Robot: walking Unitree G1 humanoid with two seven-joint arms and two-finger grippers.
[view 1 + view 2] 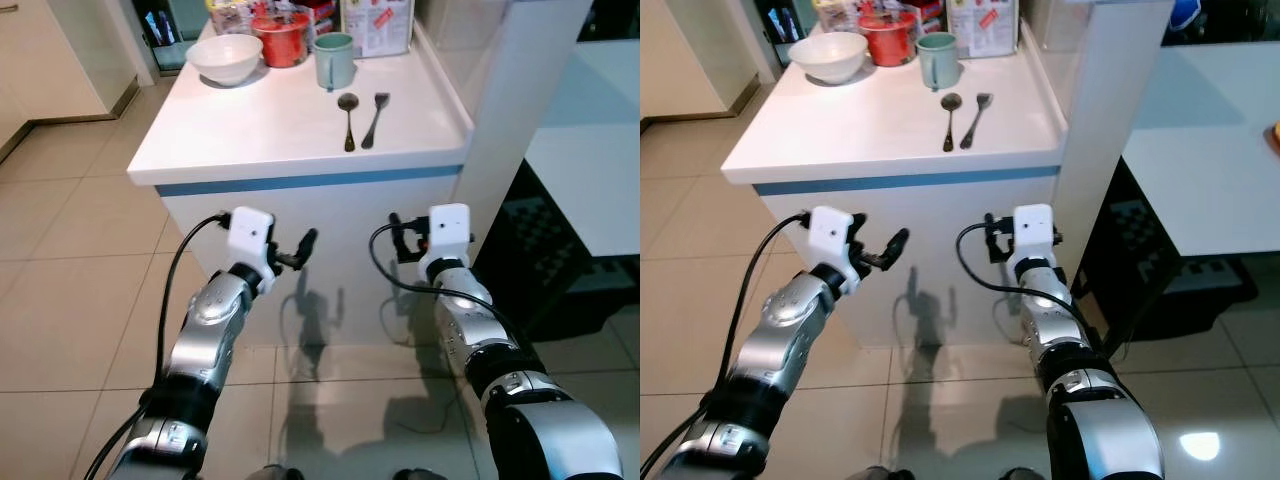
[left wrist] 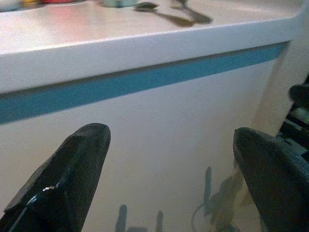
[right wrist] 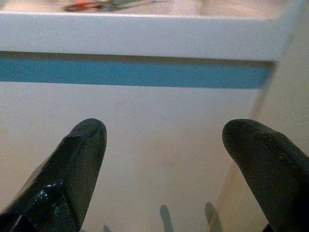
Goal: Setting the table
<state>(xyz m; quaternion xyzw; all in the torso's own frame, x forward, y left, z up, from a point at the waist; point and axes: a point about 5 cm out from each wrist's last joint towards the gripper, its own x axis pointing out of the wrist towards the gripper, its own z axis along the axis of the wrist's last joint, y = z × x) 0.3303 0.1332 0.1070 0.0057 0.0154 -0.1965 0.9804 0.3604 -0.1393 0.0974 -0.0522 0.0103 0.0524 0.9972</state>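
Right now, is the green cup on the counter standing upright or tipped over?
Upright. The green cup stands on its base on the white counter, with its open rim facing up, behind the spoon and fork.

A white counter [image 1: 880, 125] with a blue stripe under its edge stands ahead, carrying a white bowl [image 1: 827, 56] at far left, a red container [image 1: 889, 38] beside it, a pale green mug [image 1: 938, 60] to the right of that, and a spoon [image 1: 949, 118] and fork [image 1: 975, 118] lying side by side nearer the front edge. Below the counter's front edge, the left gripper [image 1: 890, 250] and the right gripper [image 1: 992, 238] are raised before the counter's white face, each on a silver arm with a white wrist block and black cable. A second white table [image 1: 1210, 170] lies to the right, with a dark crate [image 1: 1160, 270] beneath it on the glossy tiled floor [image 1: 680, 290].
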